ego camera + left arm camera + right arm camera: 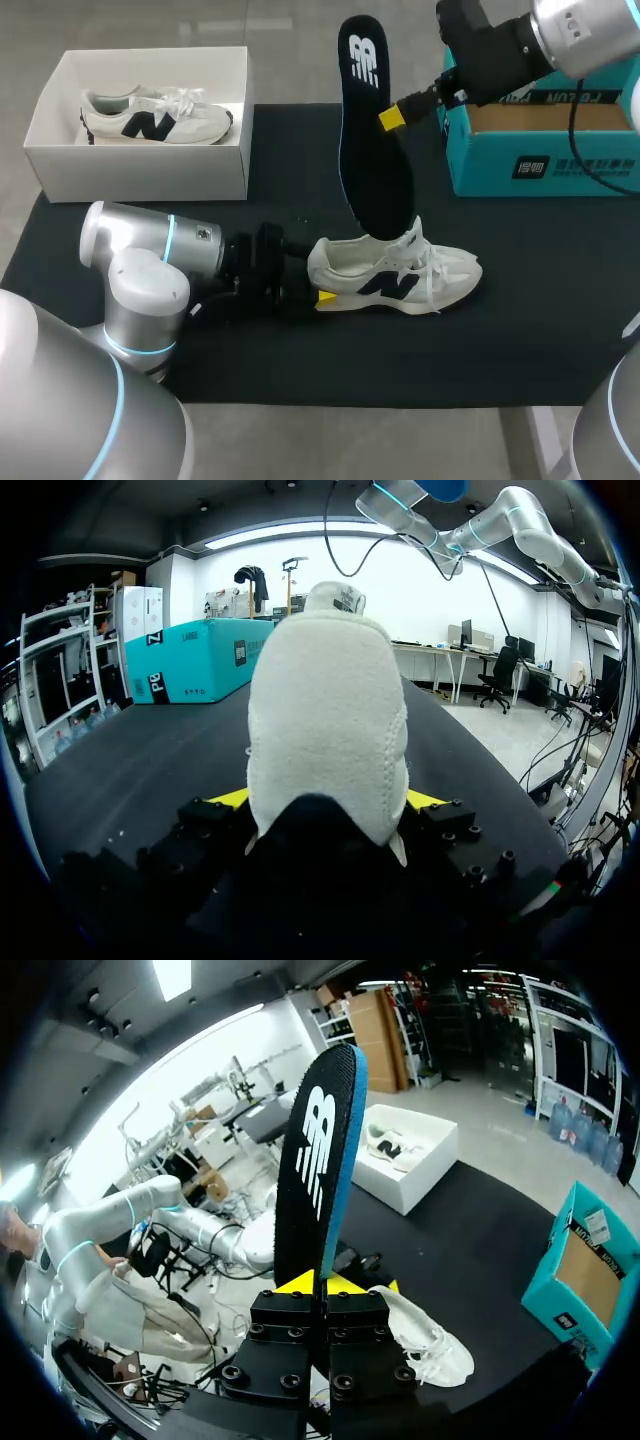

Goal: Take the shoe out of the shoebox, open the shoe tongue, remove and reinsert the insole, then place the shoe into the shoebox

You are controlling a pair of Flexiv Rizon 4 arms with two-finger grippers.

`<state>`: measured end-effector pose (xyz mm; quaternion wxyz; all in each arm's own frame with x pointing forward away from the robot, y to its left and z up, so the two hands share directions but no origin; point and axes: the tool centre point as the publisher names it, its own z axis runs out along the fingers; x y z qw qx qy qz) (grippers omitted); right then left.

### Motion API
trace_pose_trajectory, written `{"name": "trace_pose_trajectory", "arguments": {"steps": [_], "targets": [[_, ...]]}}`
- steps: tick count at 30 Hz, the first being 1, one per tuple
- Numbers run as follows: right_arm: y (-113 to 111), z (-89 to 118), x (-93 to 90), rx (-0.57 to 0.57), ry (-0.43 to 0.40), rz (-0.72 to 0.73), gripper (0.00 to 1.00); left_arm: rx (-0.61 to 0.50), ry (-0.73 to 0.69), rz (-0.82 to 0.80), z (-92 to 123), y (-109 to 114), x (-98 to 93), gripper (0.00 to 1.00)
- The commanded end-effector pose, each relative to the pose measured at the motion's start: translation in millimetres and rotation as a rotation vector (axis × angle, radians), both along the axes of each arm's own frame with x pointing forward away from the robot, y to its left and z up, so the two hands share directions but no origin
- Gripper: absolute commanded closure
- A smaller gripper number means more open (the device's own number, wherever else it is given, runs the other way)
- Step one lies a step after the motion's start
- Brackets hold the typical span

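Note:
A white sneaker (400, 275) with a dark logo stands on its sole on the black mat (300, 370), toe pointing right. My left gripper (316, 280) clasps its heel, one yellow tip on each side; in the left wrist view the heel (325, 720) fills the space between the fingers (228, 798). My right gripper (392, 117) is shut on the edge of a black insole (372, 130) with a white logo. It holds the insole upright, and the lower end is in the air above the sneaker. The right wrist view shows the insole (315, 1180) rising from that gripper (320, 1282), with the sneaker (425, 1340) below.
A white shoebox (140, 170) at the back left of the mat holds a second white sneaker (155, 117). A teal cardboard box (540, 165) stands open at the back right, close under my right arm.

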<state>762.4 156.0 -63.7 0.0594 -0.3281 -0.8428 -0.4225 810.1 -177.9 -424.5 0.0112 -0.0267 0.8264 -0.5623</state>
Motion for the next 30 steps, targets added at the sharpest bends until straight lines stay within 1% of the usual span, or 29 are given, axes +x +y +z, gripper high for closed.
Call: {"name": "trace_pose_trajectory", "arguments": {"steps": [1, 10, 15, 21, 30], "targets": [[-6.4, 3.0, -28.1, -0.004, -0.033, -0.055, 1.00, -0.001, 0.000, 0.001, -0.3, -0.4, 0.1, 1.00], [0.7, 4.2, -63.8, 0.026, -0.004, -0.107, 1.00, -0.001, 0.000, 0.001, -0.3, -0.4, 0.1, 1.00], [2.3, 3.4, -78.4, 0.050, 0.007, -0.133, 1.00, -0.001, 0.000, 0.001, -0.3, -0.4, 0.1, 1.00], [-1.9, 1.7, -84.5, 0.080, -0.001, -0.145, 1.00, -0.001, 0.000, 0.001, -0.3, -0.4, 0.1, 1.00], [-10.0, -2.3, -83.5, 0.071, 0.005, -0.088, 1.00, -0.001, 0.000, 0.001, -0.3, -0.4, 0.1, 1.00]]}}
